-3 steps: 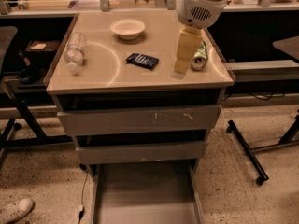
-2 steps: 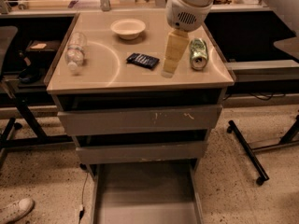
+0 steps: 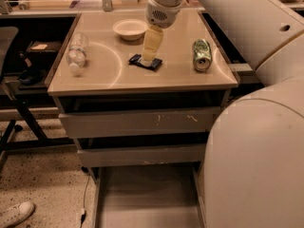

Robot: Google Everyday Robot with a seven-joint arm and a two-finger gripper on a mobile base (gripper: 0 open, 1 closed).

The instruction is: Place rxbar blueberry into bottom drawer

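One gripper (image 3: 148,60) hangs over the rxbar blueberry (image 3: 137,61); whether it grasps I cannot tell. The bar lies at the table (image 3: 109,80) centre, green can (image 3: 202,54) at 3 o'clock, open bottom drawer (image 3: 147,198) at 6 o'clock.

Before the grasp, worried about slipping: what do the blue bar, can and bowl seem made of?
The rxbar blueberry: dark, thin, flat, likely a plastic-film wrapper. The can: probably thin metal, shiny green, looks dented. The bowl: matte off-white, paper or plastic. The gripper hangs right over the rxbar blueberry.
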